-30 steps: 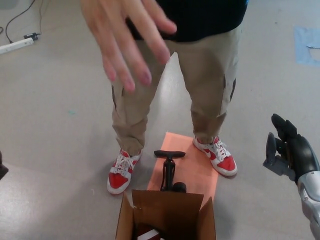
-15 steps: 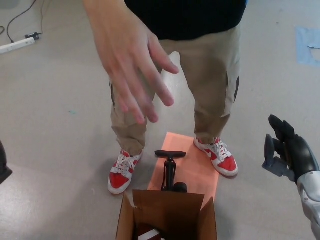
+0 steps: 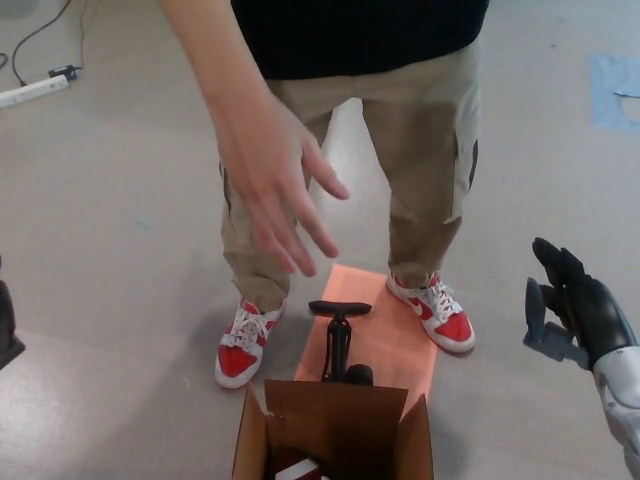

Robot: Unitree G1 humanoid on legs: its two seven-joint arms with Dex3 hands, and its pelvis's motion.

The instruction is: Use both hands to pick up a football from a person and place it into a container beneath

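Note:
No football shows in the head view. A person stands before me, one bare hand (image 3: 275, 180) spread and held out empty above the box. The open cardboard box (image 3: 335, 432) sits at the bottom middle, with something white and red inside at the picture's edge. My right hand (image 3: 567, 305) is at the right edge, open, fingers up, holding nothing. Only a dark sliver of my left hand (image 3: 6, 325) shows at the left edge; its fingers are out of frame.
A black air pump (image 3: 339, 338) stands upright on an orange mat (image 3: 375, 335) just behind the box. The person's red and white shoes (image 3: 241, 347) flank the mat. A power strip and cables (image 3: 35, 88) lie far left; blue tape (image 3: 612, 90) marks the floor far right.
The person's empty hand has come down and nearer, from the top of the picture to mid-height. My right hand has dropped slightly. My left hand has turned a little.

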